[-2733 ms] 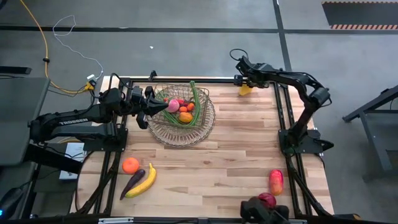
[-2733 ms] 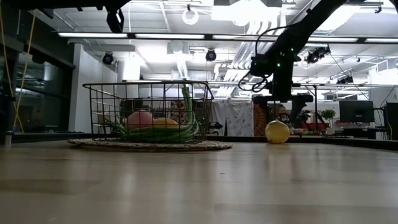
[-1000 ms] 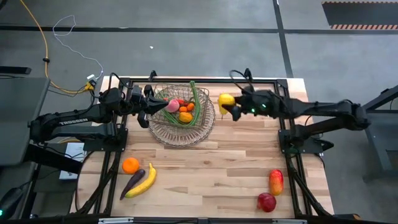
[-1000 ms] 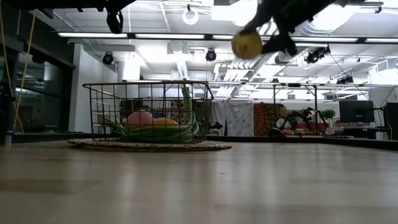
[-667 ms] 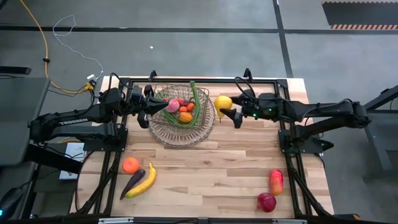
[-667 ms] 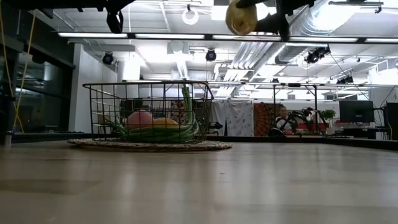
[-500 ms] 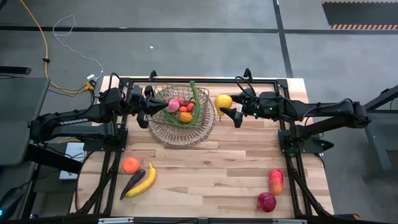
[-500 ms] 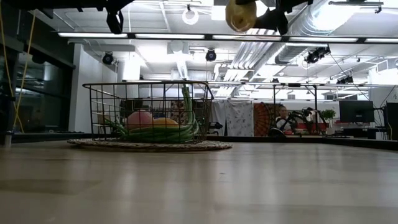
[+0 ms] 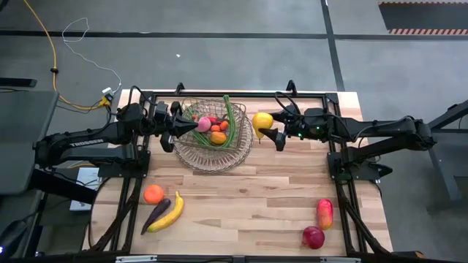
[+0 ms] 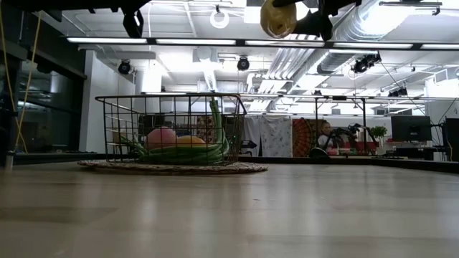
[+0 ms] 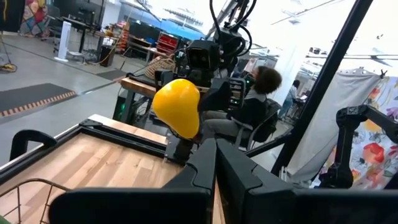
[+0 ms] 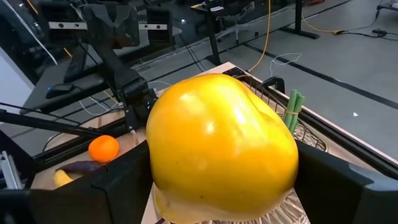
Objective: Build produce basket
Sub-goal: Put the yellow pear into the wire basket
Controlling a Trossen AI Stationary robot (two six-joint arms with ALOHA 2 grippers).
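Observation:
The wire basket [image 9: 235, 151] stands on a woven mat at the far middle of the table and holds green beans [image 9: 229, 117], a pink fruit and small orange pieces. A yellow pear [image 9: 262, 119] hangs in the air just right of the basket's rim, with my right gripper [image 9: 266, 127] shut on it. The low view shows the pear [image 10: 278, 18] well above the basket's top edge [image 10: 171, 96]. My left gripper [image 9: 195, 126] is shut and empty. It points level toward the right above the basket's left side. My right gripper pinches the pear between its two fingers, one on each side of its belly [image 12: 163, 171]. The fingers [image 12: 118, 186] come nearly level from the table's right, tipped slightly down. The pear is lifted clear, high over the table beside the basket's right rim.
An orange [image 9: 153, 193], a purple eggplant [image 9: 155, 215] and a banana [image 9: 170, 212] lie near the front left. A red apple and a longer red-and-yellow fruit lie at the front right. Bare wood lies between them. A person sits in the room beyond the table [image 10: 326, 136].
My right gripper has risen with the pear and drifted slightly toward the basket, rolling about its wrist. The pear has left the table in its hold, now above the basket's rim. The left arm has kept still.

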